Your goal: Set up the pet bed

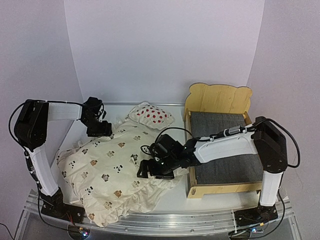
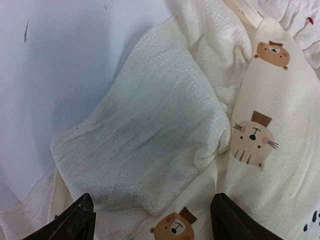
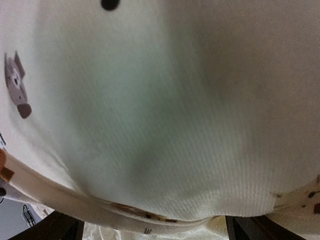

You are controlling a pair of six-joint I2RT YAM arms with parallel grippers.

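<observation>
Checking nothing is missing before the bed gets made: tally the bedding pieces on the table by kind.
Light plywood pet bed frame with bear-ear headboard and grey felt base: 1
Cream animal-print ruffled cover: 1
Small white pillow with red strawberries: 1
Total: 3

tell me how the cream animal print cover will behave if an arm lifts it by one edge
Probably floppy: the cover lies in rumpled folds and its corner is flipped over in the left wrist view, so it should sag between grip points. Likely light but bulky, since it looks puffy. Its textured weave probably resists slipping.
</observation>
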